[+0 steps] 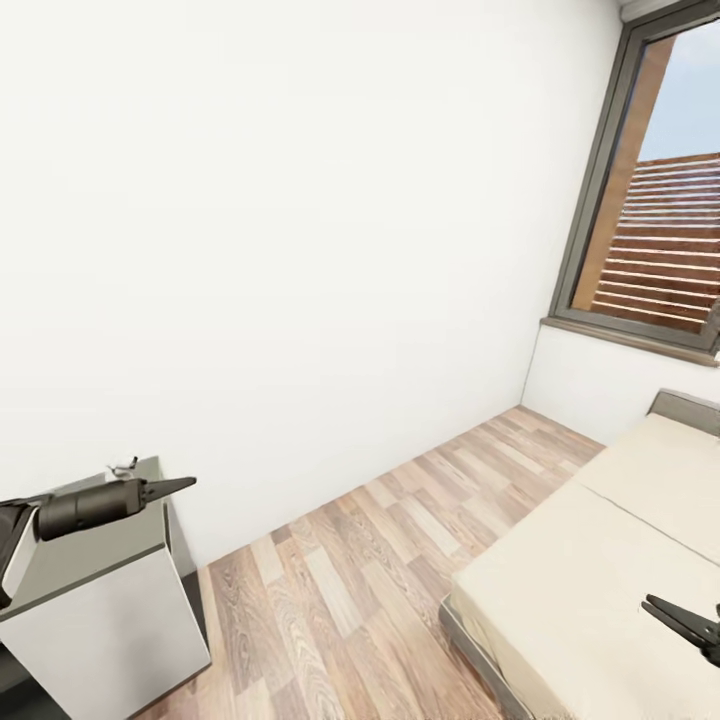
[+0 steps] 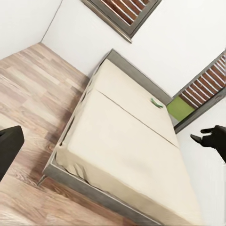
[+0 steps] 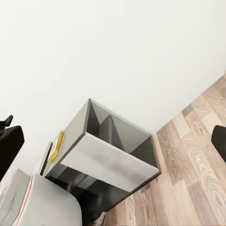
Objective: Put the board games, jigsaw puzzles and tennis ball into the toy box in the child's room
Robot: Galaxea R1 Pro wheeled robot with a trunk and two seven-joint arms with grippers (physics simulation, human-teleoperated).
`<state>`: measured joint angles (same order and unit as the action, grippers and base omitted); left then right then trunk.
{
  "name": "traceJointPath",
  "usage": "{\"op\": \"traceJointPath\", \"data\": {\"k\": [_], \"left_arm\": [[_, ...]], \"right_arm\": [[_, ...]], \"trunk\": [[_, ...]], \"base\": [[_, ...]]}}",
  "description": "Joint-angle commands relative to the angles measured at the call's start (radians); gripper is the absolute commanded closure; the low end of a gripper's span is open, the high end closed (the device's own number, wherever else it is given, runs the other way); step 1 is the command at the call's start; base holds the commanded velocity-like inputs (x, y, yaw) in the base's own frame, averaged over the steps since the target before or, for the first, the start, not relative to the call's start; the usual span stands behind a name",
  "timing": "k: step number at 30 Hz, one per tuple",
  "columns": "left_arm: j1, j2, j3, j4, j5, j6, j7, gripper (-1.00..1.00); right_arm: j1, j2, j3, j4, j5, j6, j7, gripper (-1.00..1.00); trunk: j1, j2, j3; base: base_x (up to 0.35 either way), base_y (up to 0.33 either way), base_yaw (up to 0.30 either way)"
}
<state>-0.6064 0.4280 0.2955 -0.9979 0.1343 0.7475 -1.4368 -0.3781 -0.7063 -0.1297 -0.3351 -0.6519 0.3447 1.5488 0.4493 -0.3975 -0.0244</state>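
Meanwhile, right pincer [image 1: 668,612] hangs spread over bed [image 1: 600,560]; left pincer [image 1: 178,486] looks pressed together.

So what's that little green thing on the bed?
Find the big cream bed on the wood floor. Go to its end nearest the window wall. A thin green flat thing lies there; I can't tell what it is.

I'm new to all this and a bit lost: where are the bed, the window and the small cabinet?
bed [image 1: 600,560]: head view, bare mattress top.
window [image 1: 665,250]: head view, the slatted pane.
cabinet [image 1: 110,625]: head view, white front face.
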Motion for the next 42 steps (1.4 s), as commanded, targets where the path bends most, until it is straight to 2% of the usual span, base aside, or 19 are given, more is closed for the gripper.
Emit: {"op": "traceJointPath", "data": {"k": [1,9,10,15,25,28,31,33,42], "left_arm": [[0.001,0.000,0.004,0.002,0.001,0.010,-0.003,-1.00],[0.011,-0.007,0.016,0.009,0.000,0.008,-0.006,-1.00],[0.012,-0.008,0.016,0.009,0.000,0.008,-0.006,-1.00],[0.024,-0.010,0.017,0.020,0.000,0.005,-0.005,-1.00],[0.033,-0.011,0.017,0.031,0.001,-0.005,-0.001,-1.00],[0.035,-0.012,0.017,0.033,0.003,-0.008,0.002,-1.00],[0.035,-0.013,0.016,0.034,0.003,-0.012,0.004,-1.00],[0.036,-0.013,0.016,0.034,0.002,-0.012,0.005,-1.00],[0.036,-0.020,0.015,0.035,-0.001,-0.013,0.005,-1.00]], "right_arm": [[0.001,0.000,-0.001,0.000,-0.007,0.009,0.004,-1.00],[0.044,0.008,-0.001,0.000,-0.061,-0.026,0.005,-1.00],[0.048,0.012,0.000,0.000,-0.080,-0.030,0.005,-1.00],[0.053,0.032,0.000,-0.001,-0.119,-0.032,0.005,-1.00],[0.057,0.044,-0.001,0.001,-0.145,-0.029,0.004,-1.00],[0.058,0.043,-0.004,0.003,-0.179,-0.028,0.004,-1.00],[0.058,0.043,-0.005,0.007,-0.241,-0.021,0.004,-1.00],[0.058,0.043,-0.005,0.008,-0.256,-0.015,0.004,-1.00],[0.058,0.048,-0.002,0.010,-0.280,0.010,0.003,-1.00]], "trunk": [[0.001,-0.003,-0.004],[0.001,-0.003,-0.011],[0.001,-0.003,-0.011],[0.001,-0.003,-0.012],[0.001,-0.003,-0.012],[0.001,-0.003,-0.012],[0.001,-0.003,-0.013],[0.001,-0.003,-0.014],[0.001,-0.003,-0.015]], "base": [[0.000,0.000,-0.126],[0.000,0.000,-0.188],[0.000,0.000,-0.255],[0.000,0.000,-0.266],[0.000,0.000,-0.277],[0.000,0.000,-0.276],[0.000,0.000,-0.248],[0.000,0.000,-0.184],[0.000,0.000,-0.058]]}}
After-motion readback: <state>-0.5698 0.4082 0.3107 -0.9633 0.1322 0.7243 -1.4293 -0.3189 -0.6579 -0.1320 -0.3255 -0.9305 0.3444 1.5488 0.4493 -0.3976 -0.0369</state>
